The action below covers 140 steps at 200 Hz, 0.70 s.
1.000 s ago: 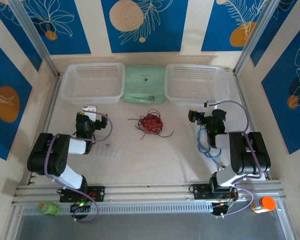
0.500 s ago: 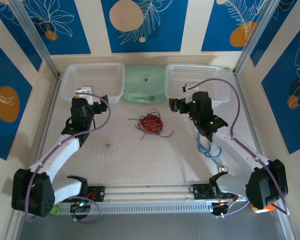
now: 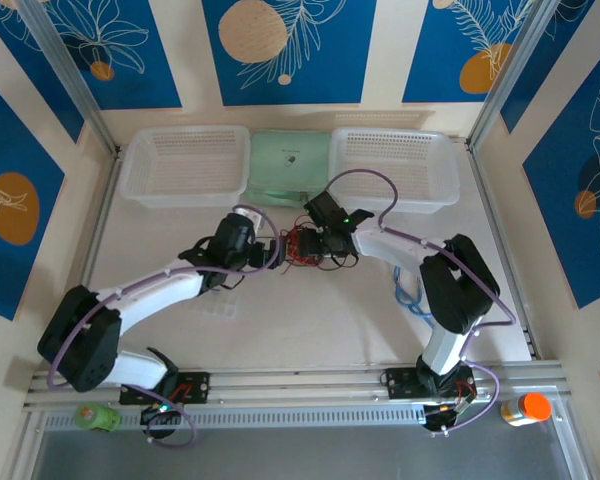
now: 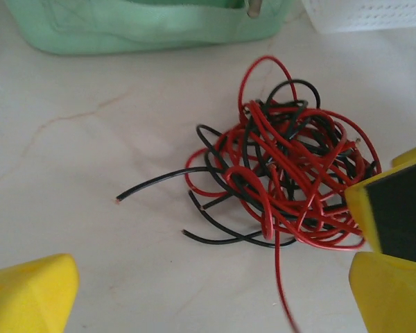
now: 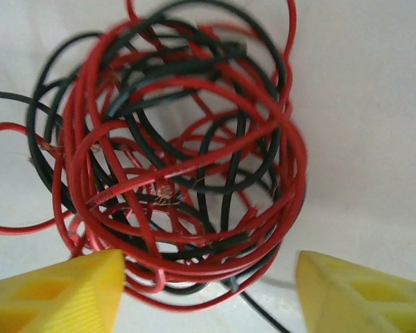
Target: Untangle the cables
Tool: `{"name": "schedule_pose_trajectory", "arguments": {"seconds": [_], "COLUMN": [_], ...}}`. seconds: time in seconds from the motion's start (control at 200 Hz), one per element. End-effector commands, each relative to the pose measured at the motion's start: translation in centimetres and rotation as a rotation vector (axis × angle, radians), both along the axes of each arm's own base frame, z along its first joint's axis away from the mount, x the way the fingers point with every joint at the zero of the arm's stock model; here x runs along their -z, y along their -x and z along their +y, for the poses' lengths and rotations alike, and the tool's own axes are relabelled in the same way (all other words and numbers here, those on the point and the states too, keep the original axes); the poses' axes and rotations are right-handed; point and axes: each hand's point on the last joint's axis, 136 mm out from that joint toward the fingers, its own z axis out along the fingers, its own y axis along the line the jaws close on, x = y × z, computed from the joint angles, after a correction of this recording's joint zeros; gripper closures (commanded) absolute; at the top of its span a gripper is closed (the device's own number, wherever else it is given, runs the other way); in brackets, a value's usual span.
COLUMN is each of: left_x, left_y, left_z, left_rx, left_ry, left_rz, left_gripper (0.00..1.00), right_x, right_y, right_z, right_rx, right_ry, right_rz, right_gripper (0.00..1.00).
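1. Near edge, alu rail (image 3: 300, 372) carrying both arm bases. At its L end a small green bottle-like item (image 3: 95, 415), at its R end an orange-capped container (image 3: 526, 408). Any labels are too small to read.
2. Clear plastic compartment box (image 3: 218, 308), flat on the pale table (image 3: 310, 325), just beside the L forearm.
3. Light blue coiled cable (image 3: 415, 295), on the table R of centre, partly behind the R arm.
4. Left gripper (image 4: 211, 274), mid-table, low over the top. Yellow fingers spread wide, nothing between the pads. It sits just L of the tangle.
5. Cables (image 4: 284, 173): one knotted bunch of thin red and black wires, lying on the table at centre, between the two grippers and just short of the pouch. One black end and one red end trail out loose toward the L arm.
6. Right gripper (image 5: 209, 267), over the tangle from the R side. Jaws apart and straddling the bunch's near edge, not clamped. Wires brush one finger, w/ bare table showing before the other.
7. Mint-green zip pouch (image 3: 290, 165), at the far edge, centre. Small dark mark on top, not legible.
8. White mesh baskets, L (image 3: 185, 165) and R (image 3: 395, 168), flanking the pouch and touching it.
9. Back wall panels (image 3: 280, 50): blue w/ white leaf outlines and orange discs, cream strips between.
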Motion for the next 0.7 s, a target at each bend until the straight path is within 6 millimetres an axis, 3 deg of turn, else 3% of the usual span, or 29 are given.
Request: {"name": "schedule_pose_trajectory", "arguments": {"seconds": [0.0,0.125,0.27,0.445,0.56,0.695], "left_x": [-1.1,-1.0,-0.8,0.1,2.1,4.9], "left_y": [-0.8,-1.4,-1.8,-3.3,-4.7,-5.5], "left_z": [-0.8,-1.1,-2.3,-5.6,-7.7,-9.6], "left_rx": [-0.048,-0.063,-0.043,0.025,0.057,0.089], "left_ry": [0.029,0.021,0.029,0.042,0.029,0.013], "left_rz": [0.006,0.032,0.067,0.149,0.218,0.304], "left_gripper": [0.0,0.0,0.0,0.0,0.01,0.08], "right_x": [0.7,1.2,1.7,-0.5,-2.9,-4.5], "right_y": [1.4,3.4,6.6,8.2,7.7,6.7], "right_z": [0.0,-0.2,-0.7,-3.9,-6.4,-7.6], "right_rx": [0.055,0.056,0.04,0.11,0.188,0.249], "right_ry": [-0.04,-0.103,-0.166,-0.174,-0.229,-0.351], "right_rz": [0.08,0.124,0.182,0.142,0.098,0.086], "right_gripper": [0.44,0.64,0.67,0.54,0.42,0.34]}}
